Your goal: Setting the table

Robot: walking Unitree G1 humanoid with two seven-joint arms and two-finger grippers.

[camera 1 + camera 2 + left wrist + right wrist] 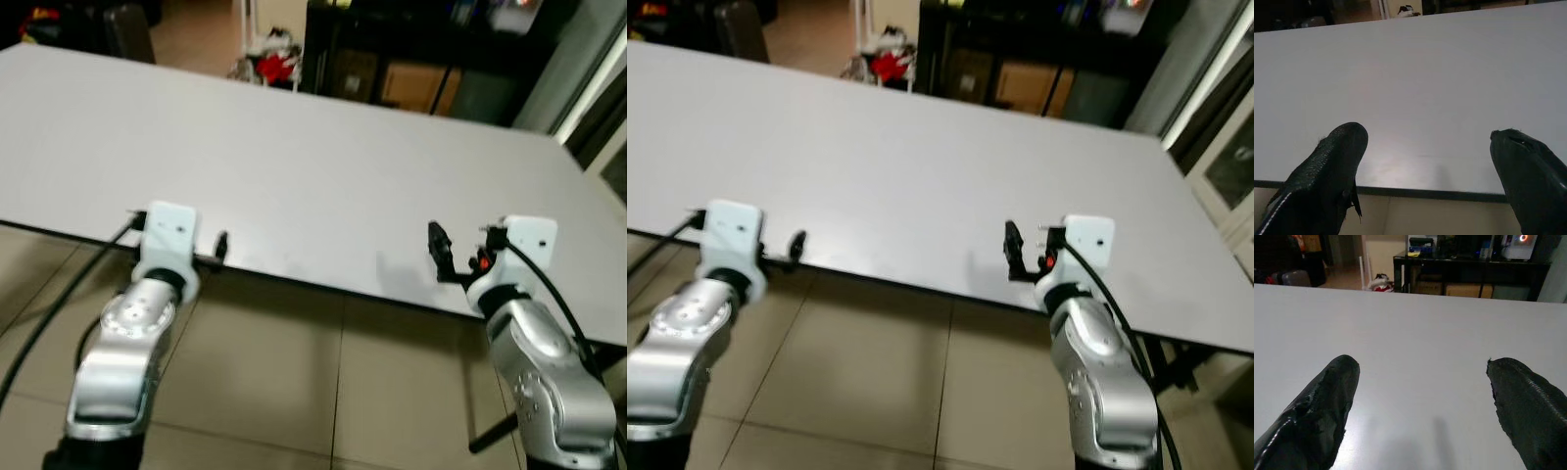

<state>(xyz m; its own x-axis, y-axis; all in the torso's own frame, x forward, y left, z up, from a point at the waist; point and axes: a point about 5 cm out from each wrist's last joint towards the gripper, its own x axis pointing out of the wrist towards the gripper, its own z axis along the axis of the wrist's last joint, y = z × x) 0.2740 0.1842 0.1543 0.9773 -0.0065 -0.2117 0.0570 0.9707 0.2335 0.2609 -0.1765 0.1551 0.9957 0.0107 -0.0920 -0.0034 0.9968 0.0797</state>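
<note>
A big pale grey table (313, 157) spreads before me, and its top is bare. My left gripper (178, 237) hovers at the table's near edge on the left. It is open, with the fingers (1342, 147) spread wide and nothing between them. My right gripper (468, 250) is just over the near edge on the right. It is also open and empty, and one black finger (438, 247) points toward the far side. In the right wrist view the right gripper (1422, 364) looks across the plain tabletop (1415, 328).
A tiled floor (294, 372) lies below the near table edge (323, 286). Beyond the far edge stand a black shelf unit (411, 49) with boxes, a red item (276, 65) on the floor and a dark object (127, 29) at the back left. A door frame (598, 88) runs along the right.
</note>
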